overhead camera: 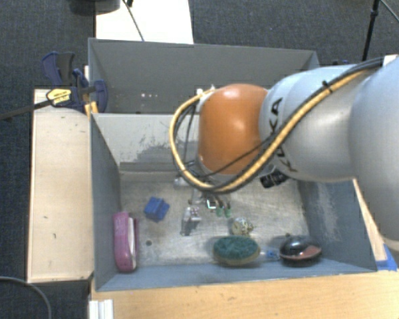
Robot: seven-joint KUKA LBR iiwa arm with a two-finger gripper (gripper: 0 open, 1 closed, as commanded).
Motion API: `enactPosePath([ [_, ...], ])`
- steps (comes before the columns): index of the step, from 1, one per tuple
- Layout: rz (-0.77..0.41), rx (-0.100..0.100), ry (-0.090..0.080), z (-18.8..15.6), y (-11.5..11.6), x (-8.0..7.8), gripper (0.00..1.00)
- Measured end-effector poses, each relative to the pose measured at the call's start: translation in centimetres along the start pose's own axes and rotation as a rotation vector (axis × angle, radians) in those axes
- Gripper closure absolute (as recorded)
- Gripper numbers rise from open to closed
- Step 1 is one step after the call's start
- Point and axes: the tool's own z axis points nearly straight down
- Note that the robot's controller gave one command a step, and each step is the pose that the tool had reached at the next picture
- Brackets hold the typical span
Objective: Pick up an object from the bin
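My gripper (191, 221) comes down from under the orange wrist cover to the bin floor, left of the middle. A small blue block (156, 209) lies just to its left, apart from it. On its right a small pale speckled thing (241, 227) rests on the floor. A little green piece (221, 209) shows at the edge of the cover, close beside the gripper. Nothing can be seen held in the gripper.
A long pink thing (125, 241) lies along the left wall. A round dark green pad (236, 250) and a black and red rounded thing (300, 250) sit by the near wall. The arm and its orange cover hide the back right of the bin.
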Motion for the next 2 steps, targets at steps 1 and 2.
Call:
enactPosePath([
  [1,0.081,-0.003,-0.010,8.0,5.0,-1.9,0.00],
  [2,0.104,-0.003,-0.012,4.6,4.1,-2.6,0.00],
])
